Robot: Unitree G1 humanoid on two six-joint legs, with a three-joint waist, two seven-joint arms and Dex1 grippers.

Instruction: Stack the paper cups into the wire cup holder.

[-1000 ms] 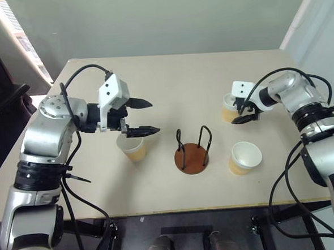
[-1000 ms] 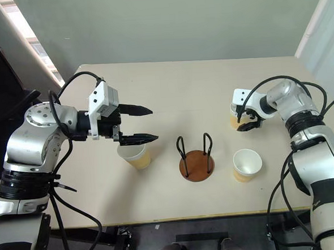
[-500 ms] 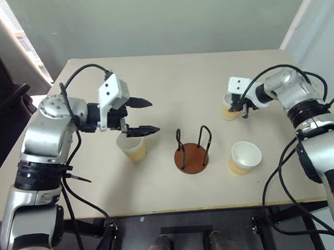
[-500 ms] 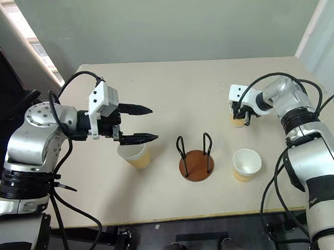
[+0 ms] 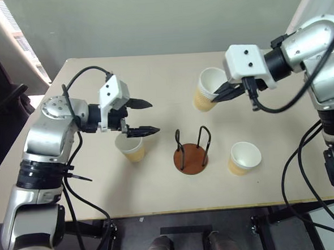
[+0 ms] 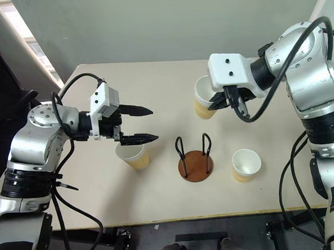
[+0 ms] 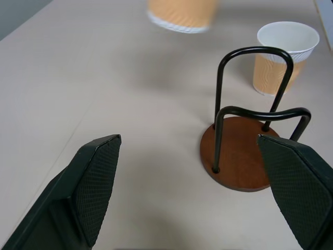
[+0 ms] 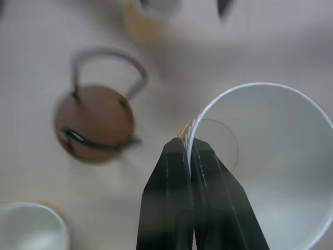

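Right end effector (image 5: 219, 93) pinches the wall of a paper cup (image 5: 205, 90) at its rim, one black finger inside and one outside, and holds it tilted in the air above the tabletop (image 5: 170, 79), well clear of the surface and on the far side of the wire cup holder (image 5: 192, 152). In the right wrist view the two fingers (image 8: 179, 192) press together on the rim of the lifted cup, whose white inside faces the camera, with the holder's reddish-brown base below and to one side.

Left end effector (image 5: 141, 116) hangs with its jaws spread wide, holding nothing, well above the tabletop; a second cup (image 5: 130, 146) stands upright on it to the left of the holder. In the left wrist view its fingers (image 7: 93, 182) frame the holder, whose black wire loops rise upright from the round base.

The holder stands empty near the middle of the tabletop. A third cup (image 5: 243, 158) stands upright just to the right of it, apart from the base.
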